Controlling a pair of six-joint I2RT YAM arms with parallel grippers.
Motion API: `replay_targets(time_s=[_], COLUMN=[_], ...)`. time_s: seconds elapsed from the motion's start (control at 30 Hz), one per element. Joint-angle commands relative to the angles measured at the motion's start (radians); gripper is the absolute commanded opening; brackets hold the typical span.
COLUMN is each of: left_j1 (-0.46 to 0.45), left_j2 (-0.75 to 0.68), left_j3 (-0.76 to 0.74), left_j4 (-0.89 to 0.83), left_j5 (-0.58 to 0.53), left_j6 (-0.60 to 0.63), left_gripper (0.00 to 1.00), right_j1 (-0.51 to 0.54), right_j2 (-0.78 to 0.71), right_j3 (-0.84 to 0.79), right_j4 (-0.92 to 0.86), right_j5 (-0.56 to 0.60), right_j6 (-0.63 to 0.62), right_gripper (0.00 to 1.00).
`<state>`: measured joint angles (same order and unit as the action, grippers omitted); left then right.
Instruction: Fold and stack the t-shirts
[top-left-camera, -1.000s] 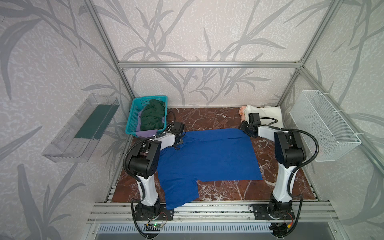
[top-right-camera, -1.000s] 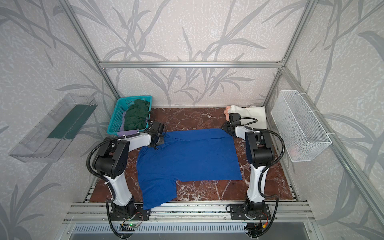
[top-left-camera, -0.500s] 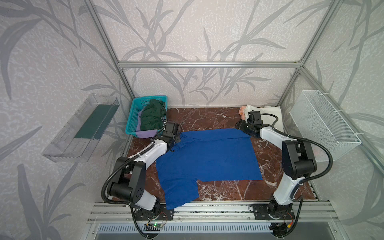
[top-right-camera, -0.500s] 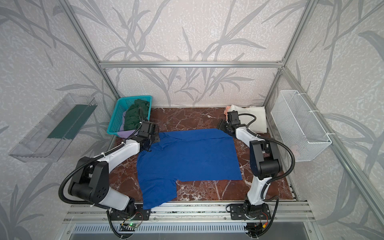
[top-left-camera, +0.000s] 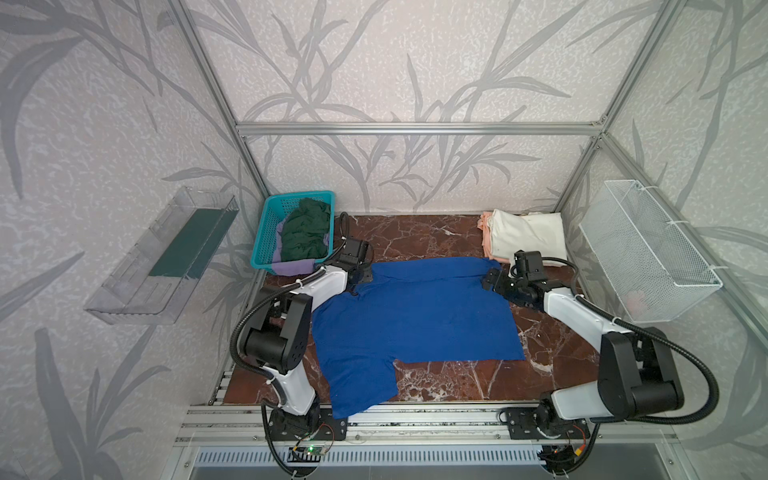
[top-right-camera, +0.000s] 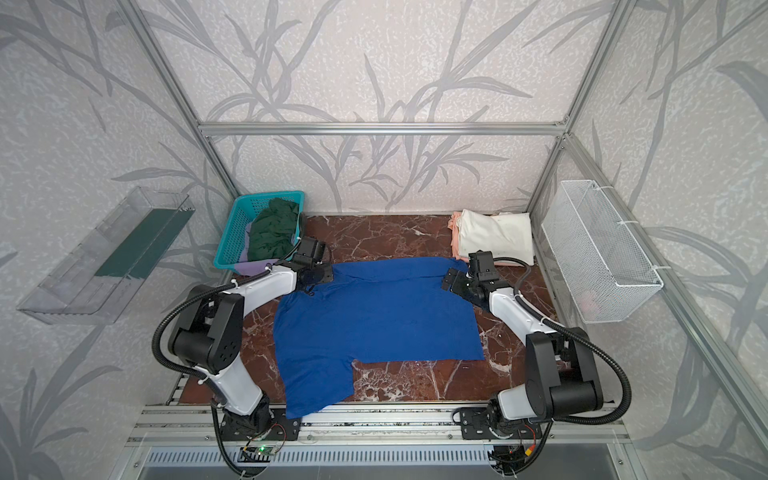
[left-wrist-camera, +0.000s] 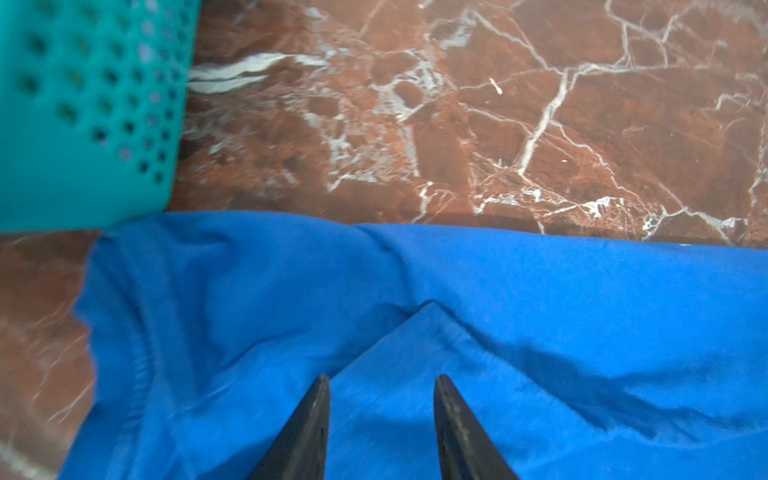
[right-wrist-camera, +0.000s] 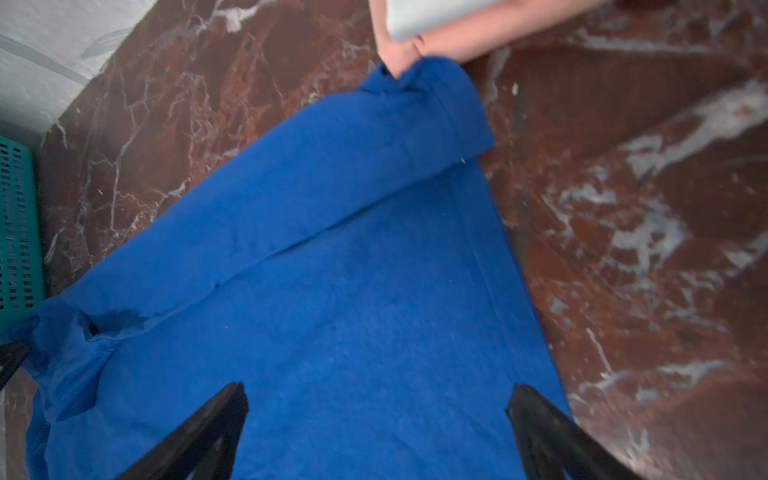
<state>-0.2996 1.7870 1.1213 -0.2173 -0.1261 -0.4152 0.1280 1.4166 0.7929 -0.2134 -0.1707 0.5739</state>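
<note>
A royal blue t-shirt lies spread plain side up on the marble table, its far edge folded over and one sleeve reaching the front rail. My left gripper hovers over its far left corner, jaws partly open with only cloth below. My right gripper stands wide open over the far right corner, holding nothing. A dark green t-shirt lies crumpled on a lavender one. A folded cream-white t-shirt sits on a peach one at the back right.
The teal basket holding the green and lavender shirts stands at the back left, close to my left gripper. A white wire basket hangs on the right wall, a clear tray on the left wall.
Both grippers have opened and let go of the blue shirt's far edge. The right gripper drew back toward the front and its elbow dropped lower; the left arm shifted its elbow.
</note>
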Motion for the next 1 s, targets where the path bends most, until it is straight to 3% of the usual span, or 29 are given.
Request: replay_targets(time_s=[0.0,0.4,0.67,0.97], left_j1=[-0.028,-0.096,-0.157,-0.197], left_j2=[0.042,0.083,0.007,-0.07], left_j3=[0.041,0.024,-0.069,-0.137], left_j4=[-0.066,-0.062,-0.009,0.013], left_j5=[-0.014,-0.039,0.005,-0.019], left_j6=[0.036,0.004,-0.046,-0.056], left_gripper=[0.43,0.37,0.36,0.33], right_j1=[-0.01,-0.016,-0.017,-0.019], right_j2=[-0.059,-0.05,-0.026,0.002], right_j3=[-0.032,0.021,0.019,0.041], right_j4=[-0.021,-0.049,-0.057,-0.061], right_j5=[-0.032,-0.045,-0.04,-0.057], right_j6=[0.004,-0.005,-0.003,-0.003], right_gripper=[0.99,0.99,0.99,0.99])
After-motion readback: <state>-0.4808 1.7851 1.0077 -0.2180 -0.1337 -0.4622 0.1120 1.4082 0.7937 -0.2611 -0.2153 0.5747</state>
